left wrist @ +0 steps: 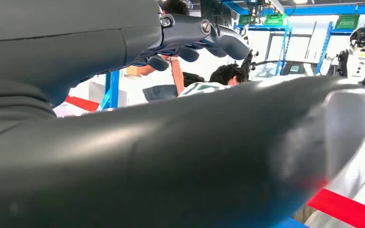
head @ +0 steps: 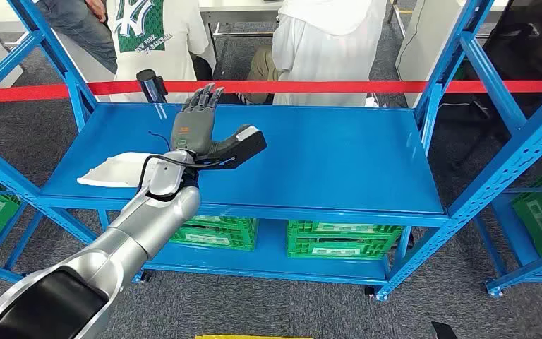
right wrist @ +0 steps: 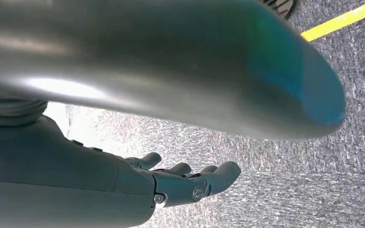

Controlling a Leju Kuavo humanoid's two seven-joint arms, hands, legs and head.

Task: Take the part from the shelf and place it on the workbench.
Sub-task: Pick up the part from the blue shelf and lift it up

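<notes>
The silver left arm is rising from the lower left corner of the head view, closest to the camera, and reaching over the front edge of the blue shelf. At its end the left hand is hanging above the shelf's top deck with its dark fingers stretched forward and apart and its thick thumb sticking out to the robot's right; it is holding nothing. In the left wrist view the same thumb is looming large across the picture, with the fingers spreading beyond it.

Just to the left of the wrist, the white part is lying flat on the deck near its front left corner; the forearm is covering its right end, so I cannot tell whether anything is touching it. A dark cylindrical object is standing at the back left of the deck, near the fingertips.

The right hand is showing in the right wrist view, hanging over grey carpet with its fingers loosely apart and nothing in them; a yellow line is crossing the floor beyond.

Further out, a red tape is stretching across behind the shelf, and 2 people in white tops are sitting beyond it. Green crates are sitting on the lower deck, and more blue racking is standing to the right.
</notes>
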